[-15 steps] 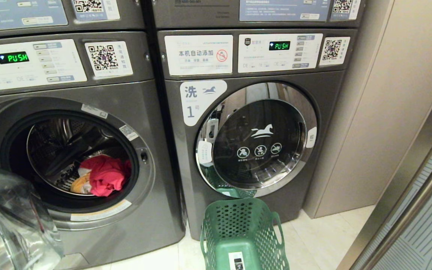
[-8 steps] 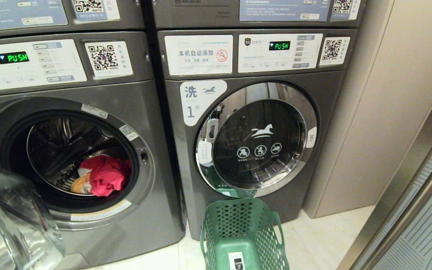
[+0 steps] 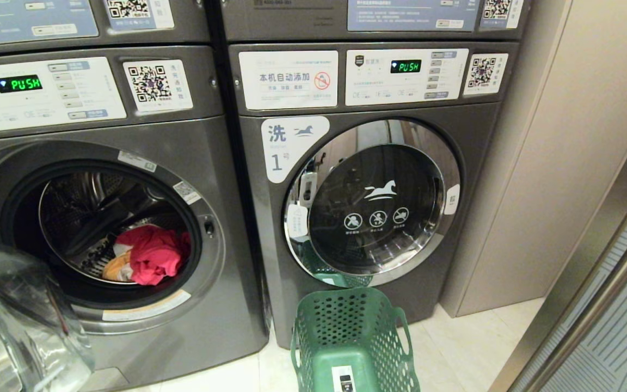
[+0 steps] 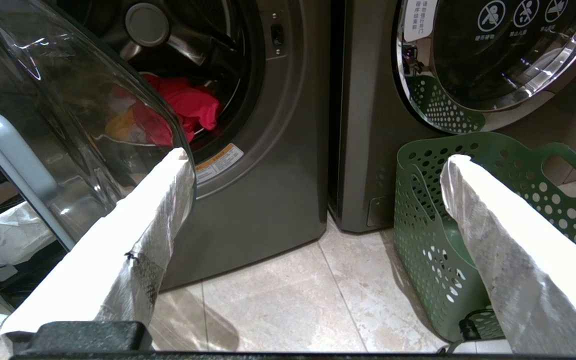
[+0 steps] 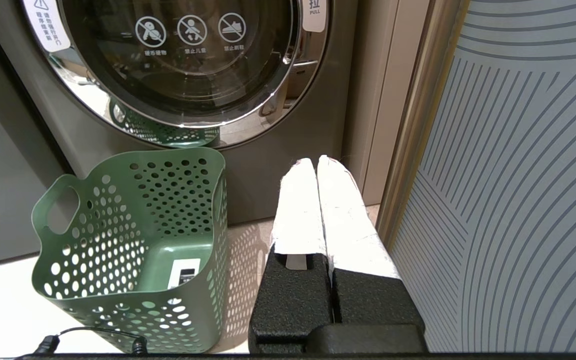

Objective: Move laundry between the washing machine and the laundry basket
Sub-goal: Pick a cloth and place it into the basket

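Our left end effector (image 4: 313,160) gapes wide and empty; the red laundry (image 4: 188,105) lies ahead in the open washing machine (image 4: 268,150). Our right end effector (image 5: 316,162) is closed, empty, the laundry basket (image 5: 133,240) beside it.

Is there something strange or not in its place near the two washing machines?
Nothing stands out. The left washer's door hangs open with red laundry in the drum, as the task needs. The green basket stands upright, with no clothes in it, before the closed right washer.
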### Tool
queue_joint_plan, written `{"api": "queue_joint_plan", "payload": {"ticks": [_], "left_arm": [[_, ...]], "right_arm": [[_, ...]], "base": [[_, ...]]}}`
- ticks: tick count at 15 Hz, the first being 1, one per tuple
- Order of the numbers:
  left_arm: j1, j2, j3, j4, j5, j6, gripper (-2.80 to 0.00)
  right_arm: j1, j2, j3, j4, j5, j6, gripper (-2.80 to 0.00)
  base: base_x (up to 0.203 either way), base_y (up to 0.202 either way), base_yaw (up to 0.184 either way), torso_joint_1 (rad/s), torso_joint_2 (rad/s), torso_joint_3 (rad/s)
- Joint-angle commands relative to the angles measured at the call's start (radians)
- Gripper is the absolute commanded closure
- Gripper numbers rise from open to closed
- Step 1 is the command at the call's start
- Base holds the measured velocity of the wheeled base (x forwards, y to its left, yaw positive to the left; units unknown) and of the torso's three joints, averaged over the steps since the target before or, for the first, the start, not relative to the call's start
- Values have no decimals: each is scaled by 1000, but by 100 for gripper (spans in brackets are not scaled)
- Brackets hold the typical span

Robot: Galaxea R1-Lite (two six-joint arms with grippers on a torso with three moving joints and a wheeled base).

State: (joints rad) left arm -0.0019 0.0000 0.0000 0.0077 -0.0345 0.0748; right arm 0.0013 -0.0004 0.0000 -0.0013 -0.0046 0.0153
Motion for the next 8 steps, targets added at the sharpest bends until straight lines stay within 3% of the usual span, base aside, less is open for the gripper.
{"api": "queue_joint_plan", "payload": {"ticks": [1, 8], "left_arm": [[0, -1, 0, 0, -1, 0, -280], [-1, -2, 0, 0, -1, 0, -280]], "right_arm": [[0, 0, 0, 0, 0, 0, 0], [0, 0, 0, 0, 0, 0, 0]], "base": [[0, 0, 0, 0, 0, 0], [0, 0, 0, 0, 0, 0]]}}
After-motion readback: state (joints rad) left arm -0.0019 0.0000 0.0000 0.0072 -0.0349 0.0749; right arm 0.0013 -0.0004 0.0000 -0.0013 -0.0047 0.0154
